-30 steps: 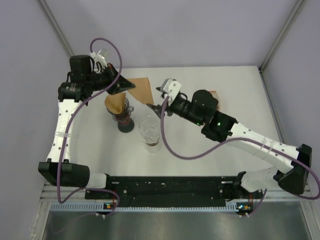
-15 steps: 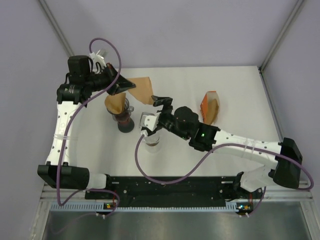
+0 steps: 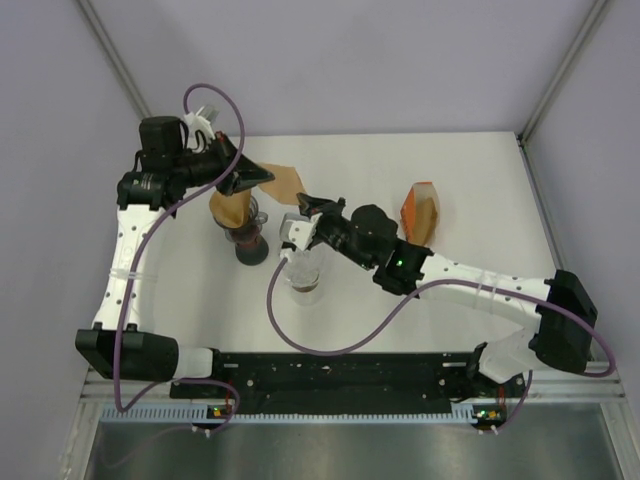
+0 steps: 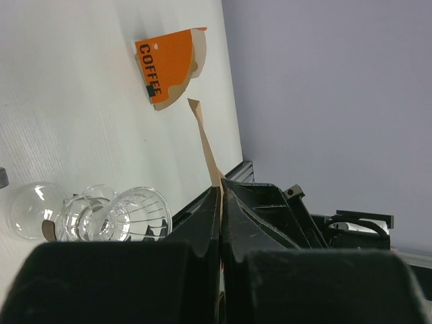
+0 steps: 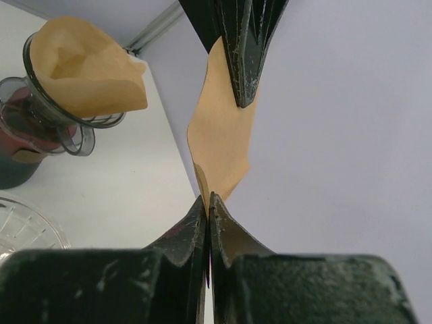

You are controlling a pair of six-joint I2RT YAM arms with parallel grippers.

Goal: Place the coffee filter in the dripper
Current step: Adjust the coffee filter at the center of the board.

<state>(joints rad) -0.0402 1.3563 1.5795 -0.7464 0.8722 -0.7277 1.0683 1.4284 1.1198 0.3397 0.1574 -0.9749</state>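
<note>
right gripper [image 5: 208,197]: pressed together on the lower edge of the coffee filter [image 5: 223,131] | left gripper [image 5: 239,67]: pinches its upper edge, so the paper hangs in the air between both | risk: if the arms pull apart, the thin paper may tear | room: dark-based dripper [image 5: 88,123], already holding a paper, is just beside; clear glass dripper [image 3: 303,277] under the right wrist; table [image 3: 480,180] open on the right

The white tabletop [image 3: 470,170] carries an orange filter pack [image 3: 421,212] (printed COFFEE), a glass dripper [image 3: 303,280] and a dark-footed vessel [image 3: 250,251].

The coffee filter [image 5: 219,128] is tan, the packet [image 4: 169,64] orange with black lettering, the dripper [image 4: 142,209] clear glass.
</note>
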